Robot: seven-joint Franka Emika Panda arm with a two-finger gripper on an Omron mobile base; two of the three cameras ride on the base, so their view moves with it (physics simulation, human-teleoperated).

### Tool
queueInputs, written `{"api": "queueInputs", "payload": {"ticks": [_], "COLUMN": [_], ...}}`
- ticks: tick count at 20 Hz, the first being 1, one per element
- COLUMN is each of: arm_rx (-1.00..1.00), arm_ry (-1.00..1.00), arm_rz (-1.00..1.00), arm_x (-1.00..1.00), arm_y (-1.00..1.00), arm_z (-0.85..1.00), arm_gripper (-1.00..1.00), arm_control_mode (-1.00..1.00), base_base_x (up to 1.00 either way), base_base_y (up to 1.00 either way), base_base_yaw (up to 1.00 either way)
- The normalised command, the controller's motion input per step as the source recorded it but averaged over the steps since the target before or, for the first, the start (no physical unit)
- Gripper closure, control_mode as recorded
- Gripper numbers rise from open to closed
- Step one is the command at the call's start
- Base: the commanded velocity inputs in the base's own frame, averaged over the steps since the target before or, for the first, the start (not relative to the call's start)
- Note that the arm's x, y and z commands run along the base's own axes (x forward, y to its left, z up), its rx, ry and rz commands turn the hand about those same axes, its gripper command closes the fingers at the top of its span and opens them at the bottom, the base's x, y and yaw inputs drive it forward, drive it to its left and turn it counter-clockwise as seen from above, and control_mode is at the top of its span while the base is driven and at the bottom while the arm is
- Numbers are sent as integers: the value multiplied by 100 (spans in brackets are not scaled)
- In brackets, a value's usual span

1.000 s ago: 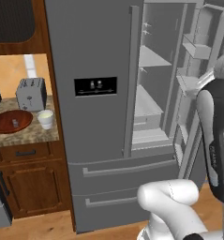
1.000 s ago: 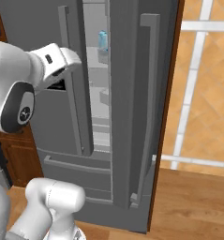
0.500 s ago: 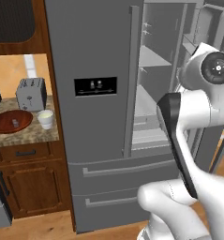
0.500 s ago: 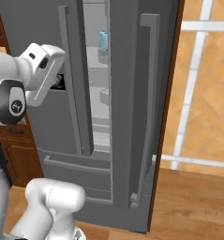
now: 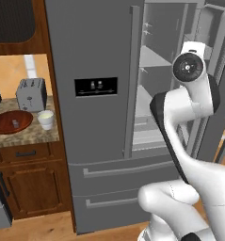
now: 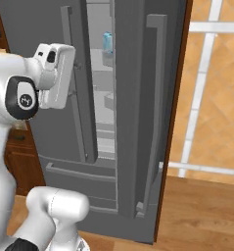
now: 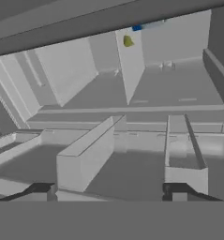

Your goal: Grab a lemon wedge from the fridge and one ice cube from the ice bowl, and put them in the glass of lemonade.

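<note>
Inside fridge (image 5: 100, 56), lemon wedge (image 7: 127, 41) small, orientation unclear

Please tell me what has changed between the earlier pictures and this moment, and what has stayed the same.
The arm swung toward the open fridge: in the left base view its upper joints came in from the right edge to stand before the open compartment. In the hand view the end effector now stands open, holding nothing, facing the shelves; the lemon wedge lies far off. Unchanged: the ice bowl, the glass of lemonade, the toaster, the light-blue bottle.
</note>
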Motion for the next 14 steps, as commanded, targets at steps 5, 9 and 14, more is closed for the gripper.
{"api": "queueInputs", "payload": {"ticks": [5,9,14], "arm_rx": [-19,-5,0], "arm_ry": [-7,4,7], "arm_rz": [-4,0,-1], "arm_x": [55,64,67], "arm_y": [-22,0,-20], "arm_z": [0,6,1], "arm_gripper": [-100,-100,-100], "arm_control_mode": [-100,-100,-100], "base_base_x": [0,0,0], "base_base_y": [0,0,0], "base_base_yaw": [0,0,0]}}
